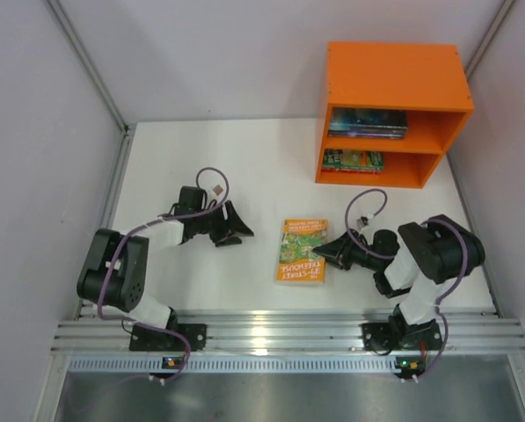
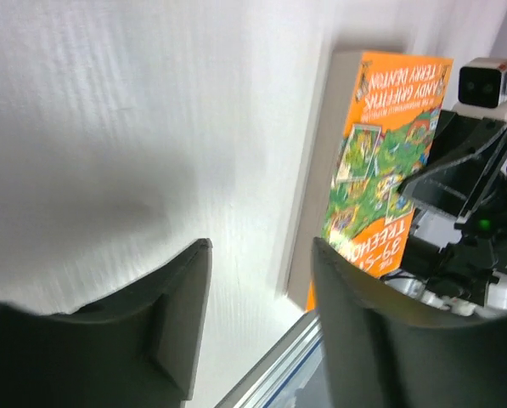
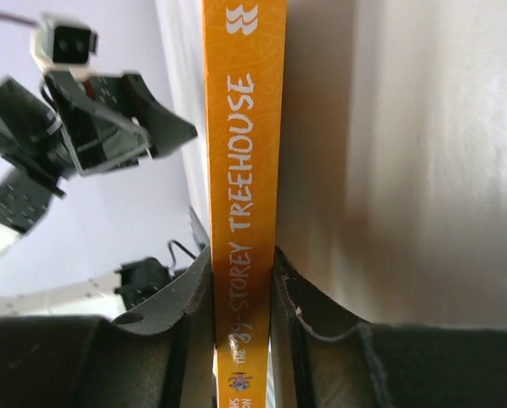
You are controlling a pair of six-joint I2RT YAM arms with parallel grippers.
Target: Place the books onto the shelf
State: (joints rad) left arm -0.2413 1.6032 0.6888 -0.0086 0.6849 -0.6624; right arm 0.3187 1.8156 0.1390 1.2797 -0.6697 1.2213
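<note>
Two black fingers of the right gripper press on the orange book at its spine. One finger is on each side, and both touch it. So this gripper is clenched on the book. The book is low over the white table, in the near middle, between the two arms. I cannot tell if it is off the table yet.

The left gripper is to the left of the book and apart from it. Its fingers stand wide with nothing between them (it holds nothing at all).

Far off on the right stands the shelf. A dark blue book lies in its top part. A green book lies in its bottom part.

What could go wrong from here? The fingers hold only a thin strip at one edge. The book is wide and bendy, so I think it may sag, flop open or slip out when the arm lifts it. Then it would drop back on the table. The gaps in the shelf are low, and each has a book in it. If the orange book comes in tilted, it may hit the middle board or the front edge. It may also push the other books back. A big swing to the left could bump the left gripper.
</note>
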